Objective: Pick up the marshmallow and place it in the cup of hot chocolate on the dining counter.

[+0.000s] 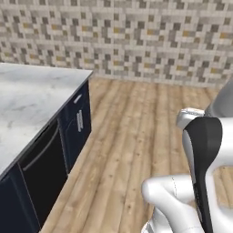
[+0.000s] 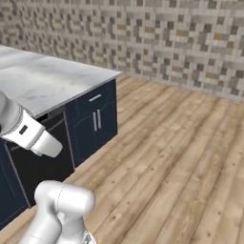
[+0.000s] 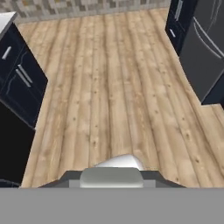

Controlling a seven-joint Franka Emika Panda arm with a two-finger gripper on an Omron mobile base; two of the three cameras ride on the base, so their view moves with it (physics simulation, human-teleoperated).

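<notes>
your gripper's jaws are drawn together, and you can't tell from these views whether anything sits between them. the marble counter [image 1: 27, 100] with navy drawers [image 2: 97, 121] lies to your left. ahead of you wood floor [image 2: 181, 157] runs to the mosaic tile wall [image 1: 136, 36].

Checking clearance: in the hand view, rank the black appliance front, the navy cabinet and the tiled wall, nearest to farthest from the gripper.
1. black appliance front, lower left.
2. navy cabinet, left, just beyond it.
3. tiled wall, along the top, farthest.
</notes>
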